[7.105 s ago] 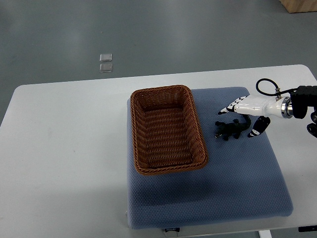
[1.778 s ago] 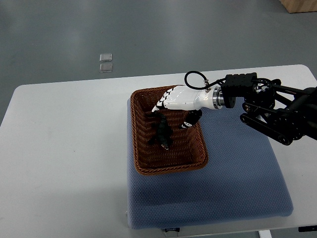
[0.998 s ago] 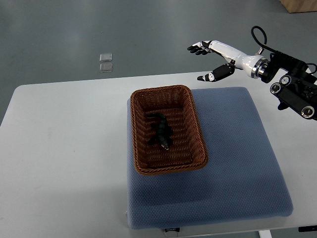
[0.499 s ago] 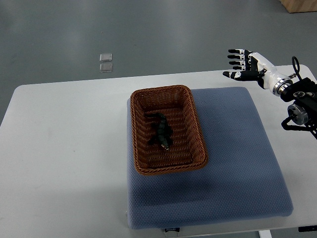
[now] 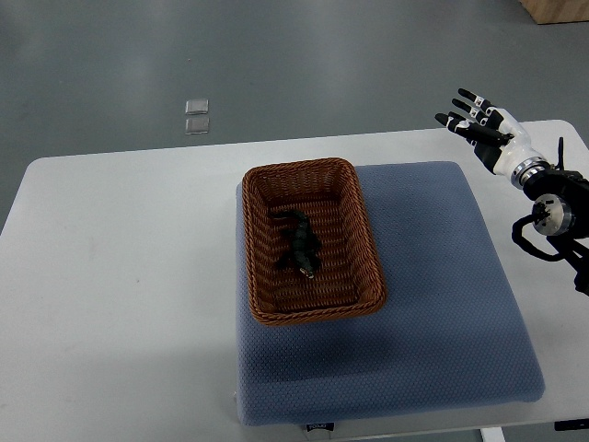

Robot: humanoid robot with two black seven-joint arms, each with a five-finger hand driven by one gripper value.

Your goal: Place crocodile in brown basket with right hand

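Observation:
The dark green toy crocodile (image 5: pixel 298 246) lies inside the brown wicker basket (image 5: pixel 259 296), near its middle, lengthwise. The basket stands on the left part of a blue cushion (image 5: pixel 433 304). My right hand (image 5: pixel 479 124) is raised at the far right, above the table's back right corner, well away from the basket. Its white and black fingers (image 5: pixel 467 98) are spread and hold nothing. The left arm does not show.
The cushion rests on a white table (image 5: pixel 120 267) with rounded corners. Two small clear squares (image 5: pixel 196 117) lie on the grey floor beyond the table. A wooden box corner (image 5: pixel 557 9) shows at the top right.
The crocodile went from the cushion into the basket and was let go. Since then my right hand has drawn back up and to the right, fingers spread.

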